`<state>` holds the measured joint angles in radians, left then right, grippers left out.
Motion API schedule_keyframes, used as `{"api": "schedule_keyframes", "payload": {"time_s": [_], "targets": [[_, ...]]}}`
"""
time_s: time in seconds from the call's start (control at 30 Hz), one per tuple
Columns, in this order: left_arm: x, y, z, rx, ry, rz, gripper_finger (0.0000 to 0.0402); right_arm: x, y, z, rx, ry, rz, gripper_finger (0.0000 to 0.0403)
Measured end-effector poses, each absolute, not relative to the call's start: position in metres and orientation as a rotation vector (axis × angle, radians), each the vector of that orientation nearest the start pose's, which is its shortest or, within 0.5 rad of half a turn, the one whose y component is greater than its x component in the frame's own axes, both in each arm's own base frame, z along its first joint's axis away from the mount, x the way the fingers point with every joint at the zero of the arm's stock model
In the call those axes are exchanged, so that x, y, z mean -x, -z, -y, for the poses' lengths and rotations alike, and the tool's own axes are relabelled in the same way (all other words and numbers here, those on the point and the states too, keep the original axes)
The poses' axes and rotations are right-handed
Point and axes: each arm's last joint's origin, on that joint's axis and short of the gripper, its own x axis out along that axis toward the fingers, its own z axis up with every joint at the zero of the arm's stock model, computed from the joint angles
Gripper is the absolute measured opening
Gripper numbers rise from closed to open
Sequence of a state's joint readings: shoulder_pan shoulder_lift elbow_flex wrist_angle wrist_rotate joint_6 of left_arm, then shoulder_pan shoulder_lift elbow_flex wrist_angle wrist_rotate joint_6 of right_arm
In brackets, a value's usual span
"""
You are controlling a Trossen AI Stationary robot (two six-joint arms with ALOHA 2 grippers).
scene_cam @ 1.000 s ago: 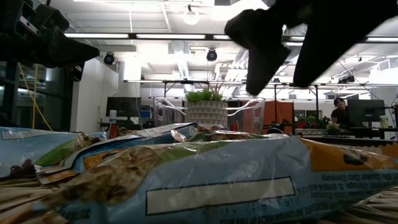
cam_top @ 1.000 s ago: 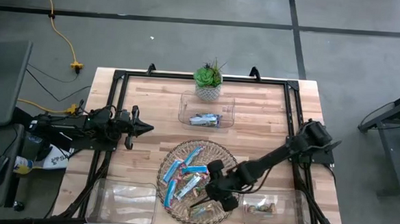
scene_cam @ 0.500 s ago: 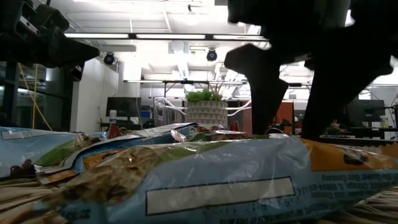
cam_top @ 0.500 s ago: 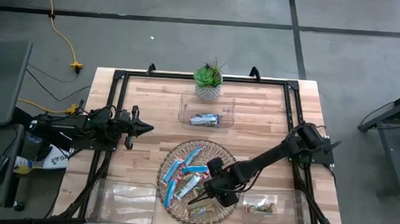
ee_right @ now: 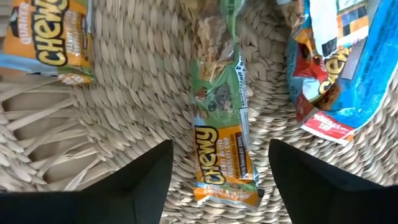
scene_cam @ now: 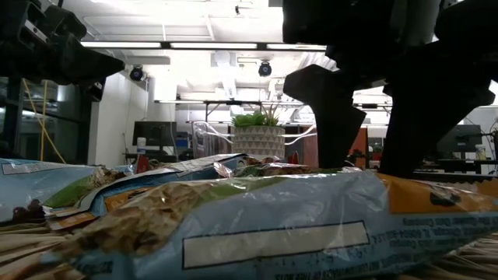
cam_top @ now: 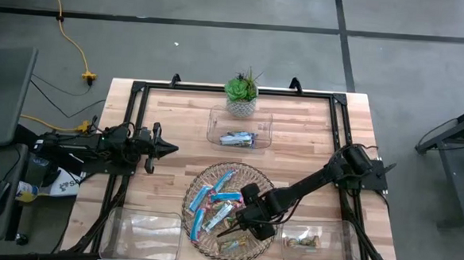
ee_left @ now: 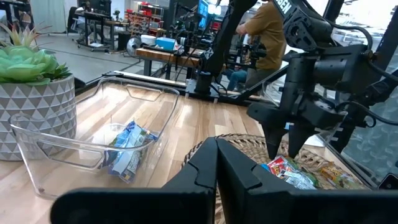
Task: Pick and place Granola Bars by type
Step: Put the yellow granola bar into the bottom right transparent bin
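Wicker tray (cam_top: 206, 176): right gripper (ee_right: 219, 180) lowered since a second ago, fingers spread astride green bar (ee_right: 221, 118); pinch next. Left gripper (cam_top: 167, 149) pressed together, idle.

Bars (cam_top: 212, 208) crowd tray (cam_top: 200, 178); table's left prob. free.

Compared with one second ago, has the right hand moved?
Yes. The right hand, open, has come down toward the bars in the wicker tray, lower against the plant pot behind.

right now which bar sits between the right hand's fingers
The green and orange Chewy bar on the wicker tray, lying lengthwise in the gap of the open right hand; the blue bars lie aside.
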<state>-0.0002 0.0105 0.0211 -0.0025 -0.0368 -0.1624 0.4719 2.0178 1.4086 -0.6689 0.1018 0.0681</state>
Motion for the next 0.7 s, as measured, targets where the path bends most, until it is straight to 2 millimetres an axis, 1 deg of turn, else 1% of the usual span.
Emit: {"api": "schedule_keyframes", "payload": {"time_s": [0.23,0.4,0.6,0.7], "targets": [[-0.0971,-0.1696,-0.0010,0.162,-0.036,0.010,0.0001,-0.3576,-0.1581,-0.1731,0.287,-0.258,-1.243,0.0225],[-0.0971,-0.1695,-0.0010,0.162,-0.036,0.010,0.0001,-0.3582,-0.1581,-0.1719,0.265,-0.278,-1.251,0.0209],[-0.0971,-0.1696,-0.0010,0.162,-0.036,0.011,0.0001,-0.3581,-0.1580,-0.1721,0.253,-0.281,-1.253,0.0207],[-0.0971,-0.1695,-0.0010,0.162,-0.036,0.010,0.0001,-0.3587,-0.1536,-0.1734,0.235,-0.274,-1.263,0.0206]]}}
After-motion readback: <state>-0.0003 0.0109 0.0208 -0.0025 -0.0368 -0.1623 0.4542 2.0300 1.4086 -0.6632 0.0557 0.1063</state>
